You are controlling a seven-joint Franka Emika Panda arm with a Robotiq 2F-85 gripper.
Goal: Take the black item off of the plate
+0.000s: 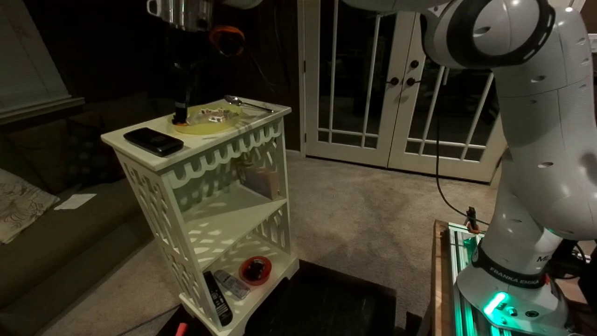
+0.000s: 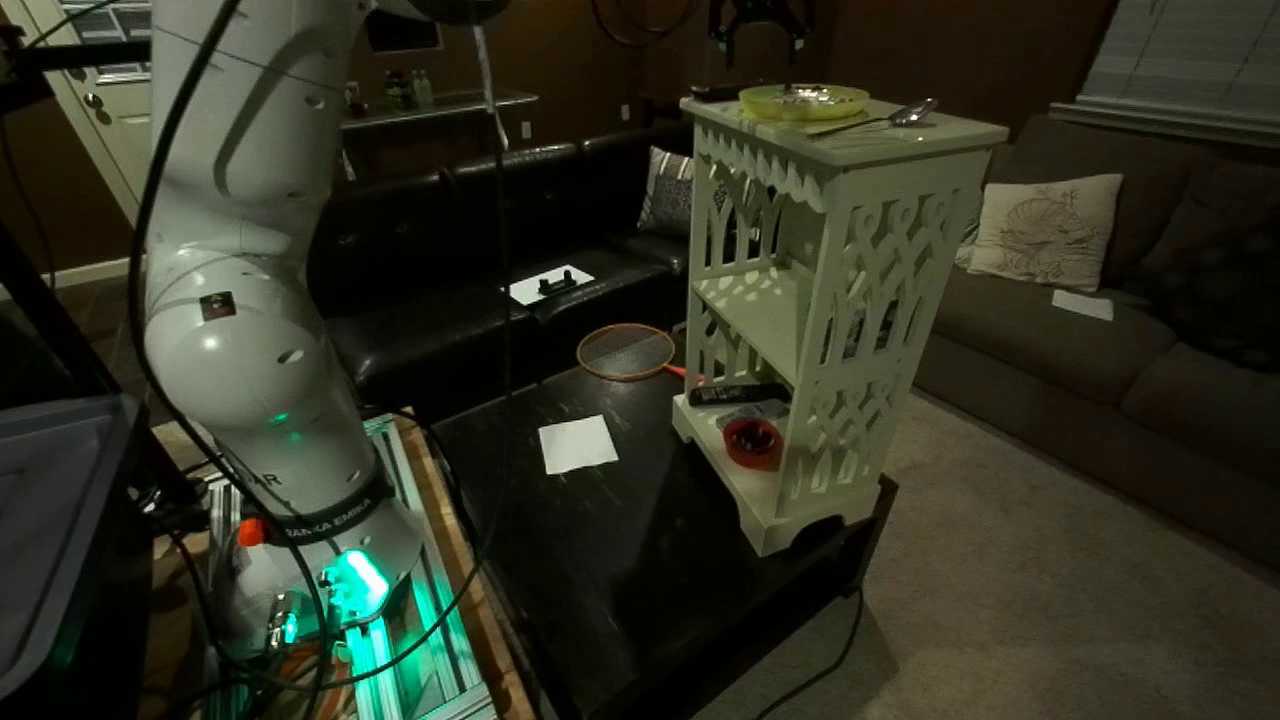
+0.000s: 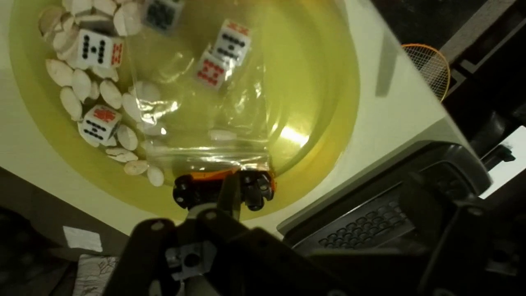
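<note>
We find the black item (image 3: 204, 191), edged with orange, lying on the plate (image 3: 333, 82) near its rim, just beside a clear bag (image 3: 197, 111). Our pincer (image 2: 763, 55) has its fingers (image 3: 230, 197) apart above the table (image 2: 940, 136); in the wrist view one finger overlaps the black item, and we cannot tell whether they touch.

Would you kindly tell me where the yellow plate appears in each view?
In an exterior view, the yellow plate sits left of centre, in the upper half.
In an exterior view, the yellow plate is near the top, right of centre.
In the wrist view, the yellow plate spreads across the left and middle, cut off by the top edge.
Shared landmark: the white table under it, visible in all three.
</note>
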